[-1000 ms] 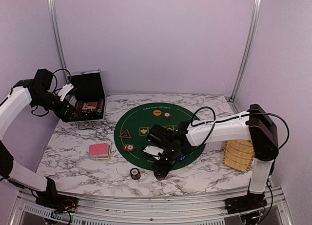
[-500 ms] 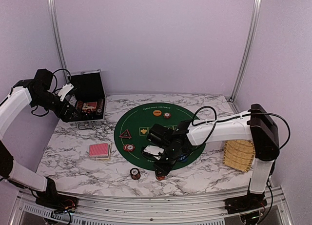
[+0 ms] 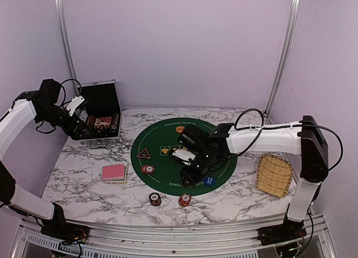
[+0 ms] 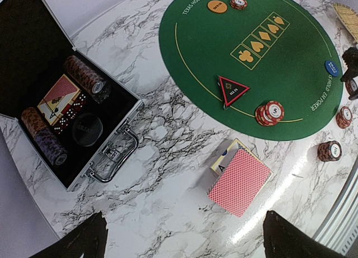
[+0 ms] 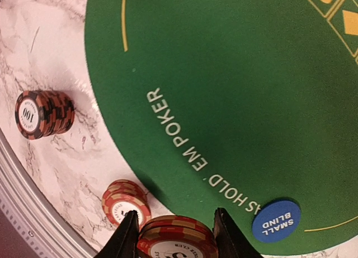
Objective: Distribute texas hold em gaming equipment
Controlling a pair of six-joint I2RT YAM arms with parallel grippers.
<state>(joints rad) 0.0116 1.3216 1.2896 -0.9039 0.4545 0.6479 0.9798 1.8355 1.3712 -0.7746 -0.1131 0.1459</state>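
marble bench [image 3: 84,185], green Texas Hold'em mat [image 3: 168,136] in the middle | red chip stack [image 5: 178,242] pinched in the right hand [image 5: 174,230] over the mat's near rim, blue SMALL BLIND button [image 5: 276,220] just beside | 100 chip stack [image 5: 43,113] and second red stack [image 5: 124,201] off the mat on the marble | left hand [image 4: 184,227] spread wide, empty, by the open black case [image 4: 33,40]

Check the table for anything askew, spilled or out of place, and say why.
The red-backed card deck looks off: it lies skewed on a yellow-edged piece that pokes out beneath it, on the marble table left of the green mat. The red chips on the mat's left lie slid apart; nothing is spilled.
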